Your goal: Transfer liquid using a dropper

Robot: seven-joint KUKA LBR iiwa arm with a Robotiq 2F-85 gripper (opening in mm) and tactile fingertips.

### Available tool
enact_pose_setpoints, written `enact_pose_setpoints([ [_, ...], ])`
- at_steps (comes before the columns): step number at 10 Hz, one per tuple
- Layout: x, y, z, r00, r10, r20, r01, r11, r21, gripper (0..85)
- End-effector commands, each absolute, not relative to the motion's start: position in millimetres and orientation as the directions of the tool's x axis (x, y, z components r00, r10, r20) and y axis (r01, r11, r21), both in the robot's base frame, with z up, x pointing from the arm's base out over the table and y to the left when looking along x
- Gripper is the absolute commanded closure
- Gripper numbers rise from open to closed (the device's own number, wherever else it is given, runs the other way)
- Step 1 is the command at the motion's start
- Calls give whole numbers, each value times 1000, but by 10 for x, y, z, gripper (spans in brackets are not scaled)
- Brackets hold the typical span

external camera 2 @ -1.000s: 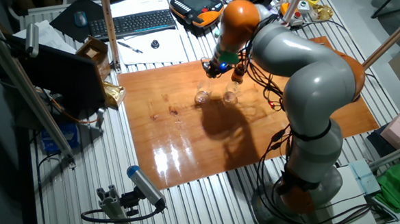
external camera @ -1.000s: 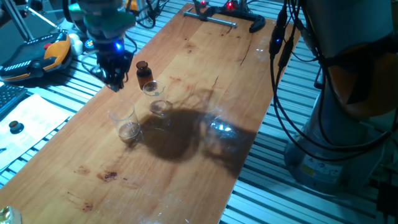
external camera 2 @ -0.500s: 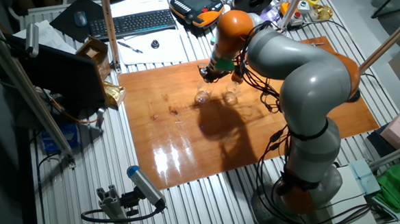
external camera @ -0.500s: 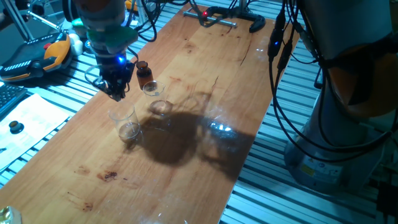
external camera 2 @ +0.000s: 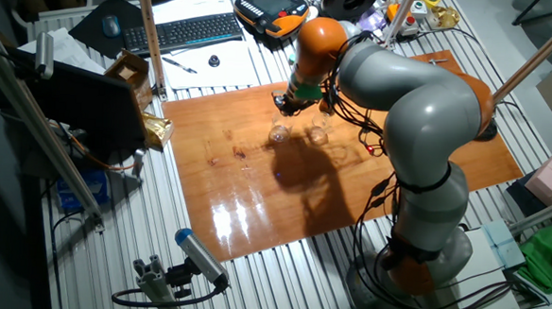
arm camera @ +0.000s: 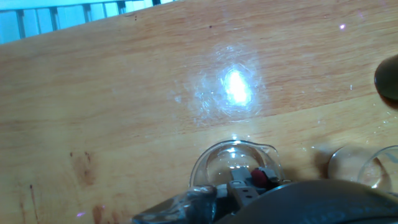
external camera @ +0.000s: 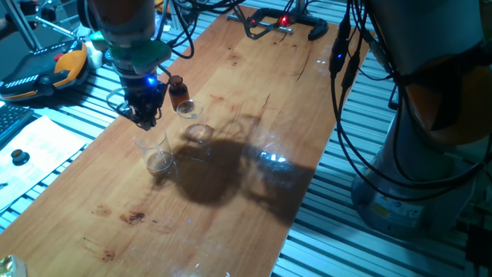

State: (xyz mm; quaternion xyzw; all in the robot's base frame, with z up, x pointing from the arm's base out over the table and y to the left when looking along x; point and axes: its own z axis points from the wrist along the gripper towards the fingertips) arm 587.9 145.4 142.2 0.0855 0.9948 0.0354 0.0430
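My gripper point(external camera: 144, 118) hangs just above the rim of the nearer clear beaker point(external camera: 156, 151), fingers close together on what looks like the small dark dropper, mostly hidden between them. A thin brownish layer of liquid point(external camera: 161, 162) lies in that beaker's bottom. A second clear beaker point(external camera: 192, 121) stands just to its right, and the amber bottle point(external camera: 177, 91) is behind it. In the other fixed view the gripper point(external camera 2: 286, 104) is over the left beaker point(external camera 2: 279, 132). The hand view looks across the table, with the beaker and the fingertips point(arm camera: 244, 185) at the bottom edge.
The wooden table point(external camera: 231, 200) ends in slatted metal on both sides. An orange-black pendant point(external camera: 63, 65) lies off the table at the left, and a black clamp point(external camera: 284, 21) sits at the far end. The robot's base and cables point(external camera: 415, 115) stand at the right.
The gripper has come lower over the nearer beaker's rim. The beakers and the bottle have not moved.
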Motion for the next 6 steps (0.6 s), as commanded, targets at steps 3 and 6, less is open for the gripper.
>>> enact_pose_setpoints([
  [3, 5882, 1456, 1407, -982, 173, -78, 167, 983, 79, 650],
  [6, 5879, 1460, 1426, -981, 177, -77, 171, 982, 74, 610],
])
